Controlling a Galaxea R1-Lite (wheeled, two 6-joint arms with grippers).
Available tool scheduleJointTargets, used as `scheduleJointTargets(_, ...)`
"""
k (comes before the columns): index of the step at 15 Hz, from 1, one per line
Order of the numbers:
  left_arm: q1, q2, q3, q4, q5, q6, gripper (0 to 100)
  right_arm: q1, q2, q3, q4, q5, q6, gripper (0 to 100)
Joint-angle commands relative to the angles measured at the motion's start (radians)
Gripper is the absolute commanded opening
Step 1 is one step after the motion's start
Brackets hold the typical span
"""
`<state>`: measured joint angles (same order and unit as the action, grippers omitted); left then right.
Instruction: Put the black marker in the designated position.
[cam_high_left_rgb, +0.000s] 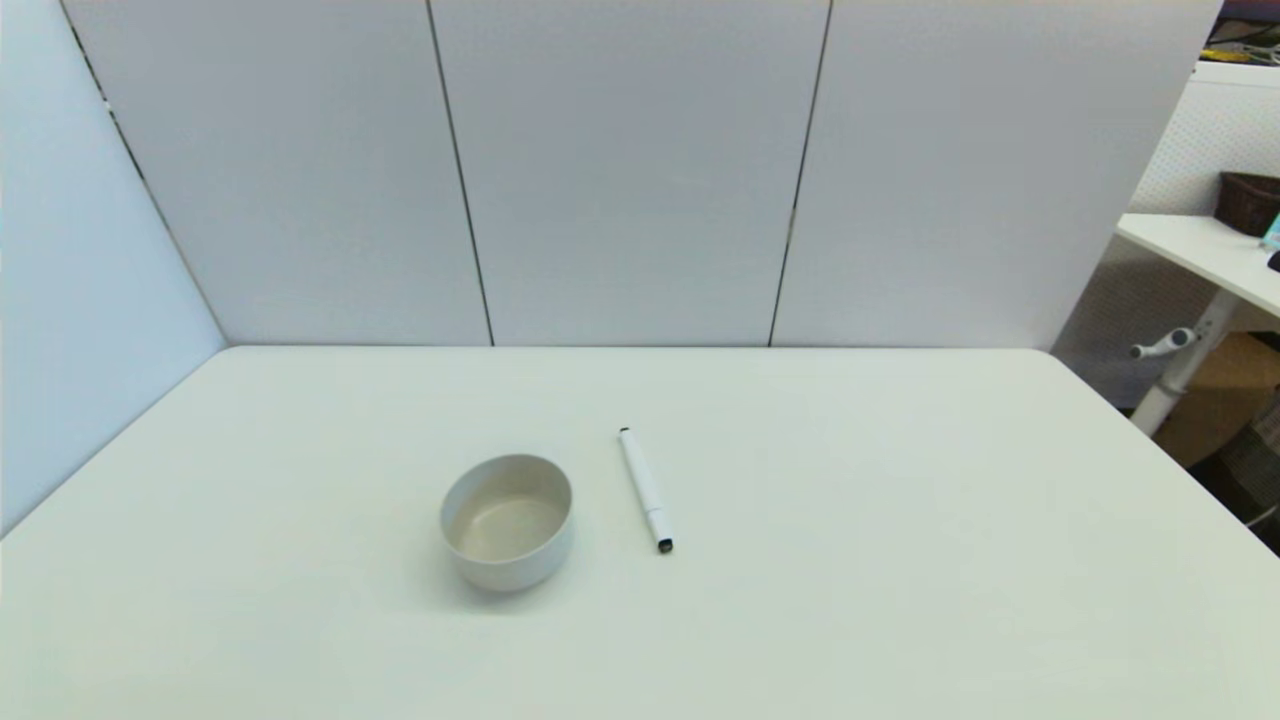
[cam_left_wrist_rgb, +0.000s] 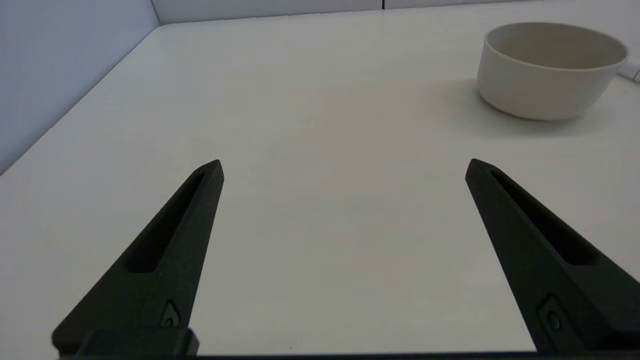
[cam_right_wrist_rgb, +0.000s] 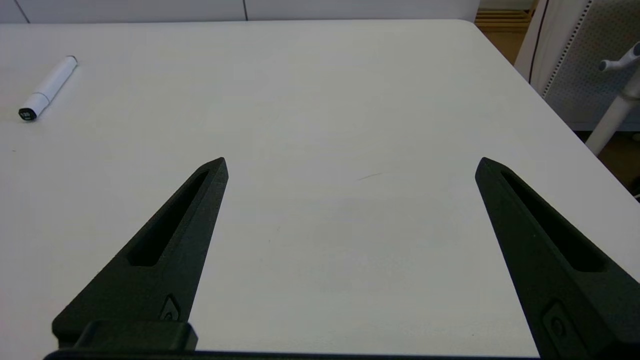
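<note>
White panels wall off the back and left side of a pale counter (cam_high_left_rgb: 900, 560), and beyond its right edge stands another desk (cam_high_left_rgb: 1195, 250) with a dark basket (cam_high_left_rgb: 1248, 200) on it.

Nearest to the robot, both arms are out of the head view, low over the near part of the counter. The left pincer (cam_left_wrist_rgb: 344, 167) hangs just above the bare surface on the robot's left, its two black fingers (cam_left_wrist_rgb: 170, 245) spread wide with nothing between them. The right pincer (cam_right_wrist_rgb: 351, 165) hangs the same way on the robot's right, fingers (cam_right_wrist_rgb: 540, 240) wide apart and holding nothing.

Farther out, near the middle of the counter, a round off-white bowl (cam_high_left_rgb: 508, 520) stands upright. In the left wrist view it sits well ahead of the fingers and off to one side.

Just beside the bowl on its right, not touching it, lies the black marker (cam_high_left_rgb: 645, 488): a white barrel flat on the counter, running roughly away from the robot, with a dark tip at each end. The right wrist view shows its near dark end, well apart from that pincer.
</note>
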<state>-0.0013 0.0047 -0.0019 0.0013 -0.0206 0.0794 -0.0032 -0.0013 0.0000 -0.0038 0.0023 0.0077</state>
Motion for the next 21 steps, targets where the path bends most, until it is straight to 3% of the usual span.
scheduleJointTargets(1, 0.000, -0.005, 0.002, -0.004, 0.021, -0.087, 100, 0.000, 0.001, 0.000, -0.001, -0.001, 0.000, 100)
scheduleJointTargets(21, 0.000, -0.005, 0.002, -0.004, 0.021, -0.090, 100, 0.000, 0.001, 0.000, 0.001, -0.001, 0.000, 100)
